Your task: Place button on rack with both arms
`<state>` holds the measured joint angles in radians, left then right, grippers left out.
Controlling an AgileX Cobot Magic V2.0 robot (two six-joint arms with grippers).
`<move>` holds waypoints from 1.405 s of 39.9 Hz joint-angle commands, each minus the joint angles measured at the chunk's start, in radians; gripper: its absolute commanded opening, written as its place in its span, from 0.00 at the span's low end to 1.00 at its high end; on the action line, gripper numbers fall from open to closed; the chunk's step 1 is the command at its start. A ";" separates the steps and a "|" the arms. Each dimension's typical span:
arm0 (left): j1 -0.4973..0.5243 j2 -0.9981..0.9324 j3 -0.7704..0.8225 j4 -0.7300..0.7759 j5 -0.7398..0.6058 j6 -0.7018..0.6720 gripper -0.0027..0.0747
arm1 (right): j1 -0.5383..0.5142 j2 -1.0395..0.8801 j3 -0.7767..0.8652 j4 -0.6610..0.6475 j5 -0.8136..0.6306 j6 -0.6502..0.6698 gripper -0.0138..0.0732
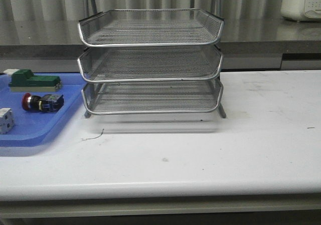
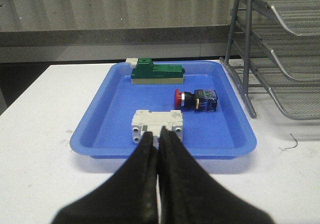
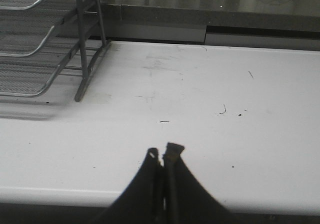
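Red-capped button (image 1: 42, 101) lies in a glossy blue tray (image 1: 30, 132), nine o'clock of the wire-mesh rack (image 1: 150, 64); both grippers (image 2: 158, 140) (image 3: 163, 156) pressed together, empty.

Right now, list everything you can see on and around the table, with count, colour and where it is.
rack: one, silver wire mesh with three tiers, centre-back of the table.
blue tray: one, blue plastic, on the table left of the rack.
button: one, red cap with black collar, lying on its side in the blue tray.
green block: one, green, at the tray's far side.
white block: one, white, at the tray's near side.
table: one, white.
white appliance: one, on the grey counter at back right.
left pincer: one, black, shut, empty, above the tray's near edge.
right pincer: one, black, shut, empty, over bare table right of the rack.
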<state>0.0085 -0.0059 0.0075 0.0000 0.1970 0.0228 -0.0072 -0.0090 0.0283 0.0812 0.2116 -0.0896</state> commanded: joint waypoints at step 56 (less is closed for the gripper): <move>0.000 -0.020 0.009 0.000 -0.236 -0.004 0.01 | -0.005 -0.017 -0.004 -0.010 -0.170 -0.005 0.09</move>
<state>0.0085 -0.0059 0.0075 0.0000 0.1089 0.0228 -0.0072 -0.0090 0.0283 0.0812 0.1670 -0.0896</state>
